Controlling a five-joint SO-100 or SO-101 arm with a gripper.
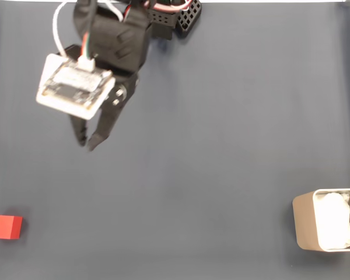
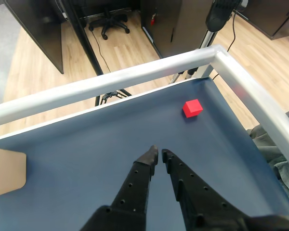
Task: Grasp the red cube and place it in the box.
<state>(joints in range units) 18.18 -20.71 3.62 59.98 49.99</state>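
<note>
Evidently the task has barely begun: nothing is grasped and nothing placed. The cube (image 1: 5,226) lies flat on the blue table (image 1: 221,146), close to the bottom-left corner in the fixed view; in the wrist view the cube (image 2: 192,108) sits near the table's far right corner, just inside the metal rail (image 2: 135,74). The box (image 1: 324,220) stands at the right edge of the table near the bottom corner in the fixed view, partly cut off by the frame, holding white padding (image 1: 337,220) and no cube. Cube and box are well apart, on opposite sides of the table. Remaining, by my judgement: reach the cube, close on it, lift, carry across and release into the box. The gripper (image 1: 86,142) hangs over the upper left part of the table in the fixed view, fingertips pointing down the picture, roughly toward the cube's side but well short of it. In the wrist view the gripper (image 2: 159,155) shows its two fingertips nearly together with only a slim gap and nothing between them; the cube lies ahead and to the right of the tips.
</note>
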